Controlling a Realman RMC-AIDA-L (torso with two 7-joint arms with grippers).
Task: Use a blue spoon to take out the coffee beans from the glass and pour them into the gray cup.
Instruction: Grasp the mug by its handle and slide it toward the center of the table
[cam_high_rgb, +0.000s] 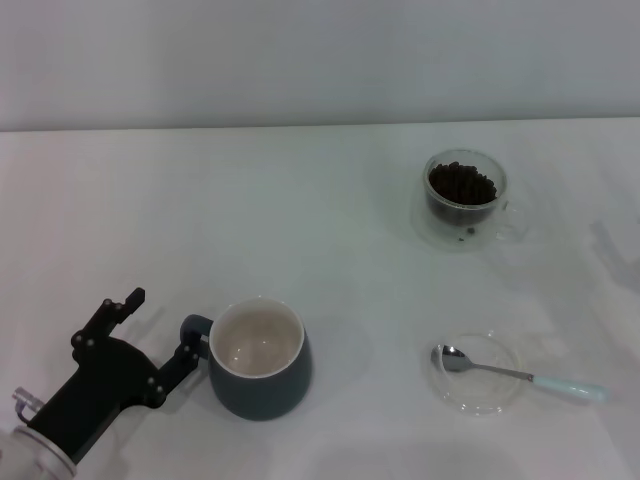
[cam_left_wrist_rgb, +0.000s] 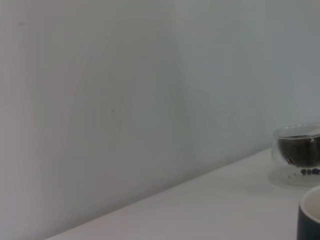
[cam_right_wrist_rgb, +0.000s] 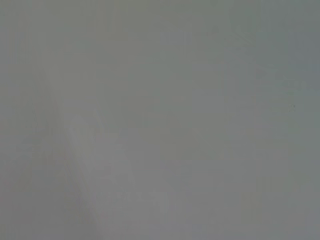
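The gray cup (cam_high_rgb: 262, 393) stands near the front of the white table, its cream inside bare and its loop handle turned toward my left gripper (cam_high_rgb: 157, 327). That gripper is open, and one finger (cam_high_rgb: 186, 352) is right beside the handle. I cannot tell whether they touch. The glass (cam_high_rgb: 441, 226) holds a heap of coffee beans (cam_high_rgb: 462, 183) at the far right. The blue spoon (cam_high_rgb: 524, 376) lies across a clear saucer at the front right, bowl inward and pale handle outward. In the left wrist view, the glass (cam_left_wrist_rgb: 298, 152) and the cup's rim (cam_left_wrist_rgb: 310, 214) show at the edge. My right gripper is out of view.
The clear glass saucer (cam_high_rgb: 497, 349) under the spoon sits close to the table's front right. A plain pale wall (cam_high_rgb: 320, 60) runs behind the table's far edge. The right wrist view shows only a blank gray surface.
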